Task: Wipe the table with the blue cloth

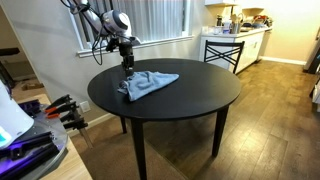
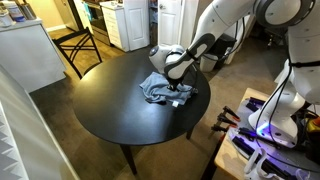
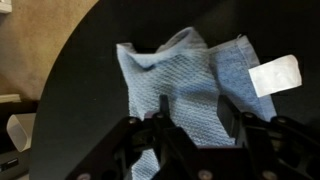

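Observation:
The blue cloth (image 1: 148, 84) (image 2: 165, 90) lies rumpled on the round black table (image 1: 190, 100) (image 2: 110, 100), near the rim on the robot's side. In the wrist view the blue cloth (image 3: 180, 70) spreads across the dark table (image 3: 80, 100), with a white tag (image 3: 273, 75) at one corner. My gripper (image 1: 128, 70) (image 2: 178, 97) points at a slant down at the cloth's edge. In the wrist view the gripper (image 3: 192, 110) stands open, its two fingers apart, with cloth showing in the gap between them. Whether the fingertips touch the fabric is unclear.
A small black metal-framed chair (image 1: 222, 52) (image 2: 80, 50) stands beyond the table. White kitchen units (image 2: 130, 25) line the far wall. Lit equipment sits beside the table (image 1: 30, 140) (image 2: 270, 140). The floor is wood.

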Robot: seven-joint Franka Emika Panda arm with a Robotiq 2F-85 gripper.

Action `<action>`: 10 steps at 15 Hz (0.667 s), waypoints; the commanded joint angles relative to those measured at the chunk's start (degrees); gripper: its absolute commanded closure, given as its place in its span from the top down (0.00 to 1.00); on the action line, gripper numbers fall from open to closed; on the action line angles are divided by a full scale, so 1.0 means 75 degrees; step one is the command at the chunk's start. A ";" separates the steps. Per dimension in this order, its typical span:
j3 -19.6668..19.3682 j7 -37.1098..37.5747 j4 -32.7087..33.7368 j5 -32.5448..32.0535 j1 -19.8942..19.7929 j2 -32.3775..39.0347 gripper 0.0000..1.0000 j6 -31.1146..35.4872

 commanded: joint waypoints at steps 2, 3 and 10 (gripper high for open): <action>0.0200 -0.0082 0.0674 0.0237 -0.0353 0.0897 0.89 0.0509; 0.0167 -0.0079 0.0836 0.0293 -0.0412 0.1110 0.97 0.0665; -0.0168 -0.0094 0.1426 0.0268 -0.0546 0.1780 1.00 0.2151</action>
